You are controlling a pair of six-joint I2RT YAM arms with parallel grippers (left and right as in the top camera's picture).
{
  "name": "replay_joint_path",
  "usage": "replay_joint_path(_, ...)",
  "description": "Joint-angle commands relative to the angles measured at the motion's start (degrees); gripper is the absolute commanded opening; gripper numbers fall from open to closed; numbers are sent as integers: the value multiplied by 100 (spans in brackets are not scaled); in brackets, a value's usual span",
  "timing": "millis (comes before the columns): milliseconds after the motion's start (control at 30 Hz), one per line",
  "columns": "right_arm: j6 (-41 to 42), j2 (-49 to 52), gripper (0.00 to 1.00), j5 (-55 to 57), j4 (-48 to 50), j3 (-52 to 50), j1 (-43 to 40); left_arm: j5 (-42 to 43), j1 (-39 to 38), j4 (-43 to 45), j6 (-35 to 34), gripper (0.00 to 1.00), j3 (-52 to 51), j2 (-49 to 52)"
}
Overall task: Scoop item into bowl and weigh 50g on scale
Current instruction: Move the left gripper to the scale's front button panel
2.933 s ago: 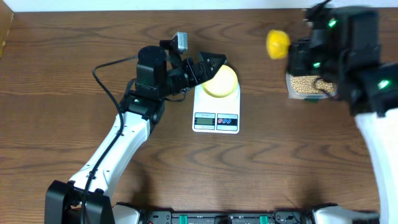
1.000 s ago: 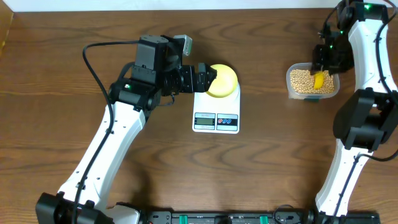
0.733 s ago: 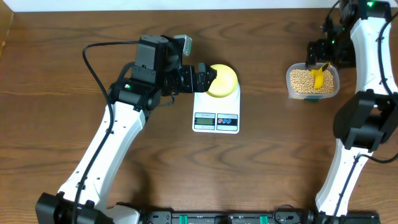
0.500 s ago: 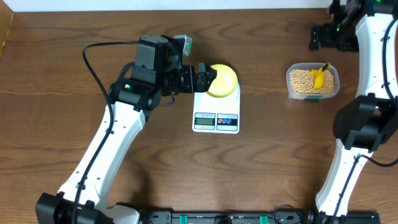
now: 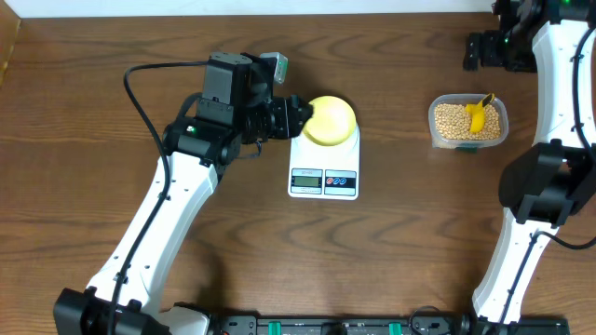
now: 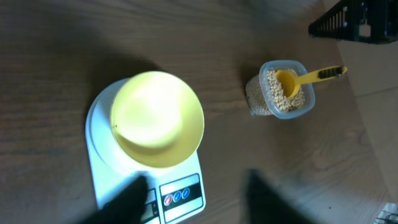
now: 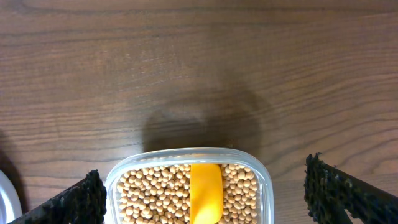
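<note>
Sitting on the white scale [image 5: 323, 181] near the middle of the brown wooden worktop [image 5: 419, 233] is the pale-yellow bowl [image 5: 331, 121], with the left gripper [image 5: 300, 113] just beside its left rim, jaws parted and gripping nothing. Off to the right, well apart from the scale, a clear plastic tub [image 5: 434, 126] holds the tan beans [image 7: 155, 186], and a yellow scoop [image 5: 478, 113] rests in it, head among the beans, handle sticking out over the rim. The right gripper [image 7: 202, 180] hangs above the worktop just beyond the tub, jaws spread wide and empty.
</note>
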Motion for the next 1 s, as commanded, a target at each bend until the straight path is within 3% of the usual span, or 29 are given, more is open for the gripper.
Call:
replay_joint_path(0, -7, 2, 99, 48, 11, 92, -13, 33, 9, -293, 131, 19, 72, -31)
replay_joint_path(100, -7, 2, 99, 48, 11, 92, -13, 409, 9, -769, 133, 19, 72, -33)
replay_joint_path(133, -7, 2, 99, 48, 11, 92, -13, 588, 13, -1239, 146, 8, 72, -42)
replay_joint_path(167, -7, 2, 99, 48, 11, 92, -13, 603, -4, -1410, 234, 8, 70, -37)
replay_joint_path(433, -7, 2, 99, 48, 11, 92, -13, 575, -675, -2946, 2559, 7, 68, -26)
replay_joint_path(667, -7, 2, 99, 48, 11, 92, -11, -944, -1453, -3040, 3589, 8, 9, 125)
replay_joint_path(767, -7, 2, 99, 48, 11, 92, -13, -949, -1624, -2929, 3576, 17, 9, 208)
replay_joint_path(867, -7, 2, 99, 48, 13, 92, -13, -957, -1759, -2944, 3521, 17, -26, 236)
replay_joint_path(967, -4, 2, 99, 48, 11, 92, -13, -951, -1829, -2935, 3893, 14, -103, 251)
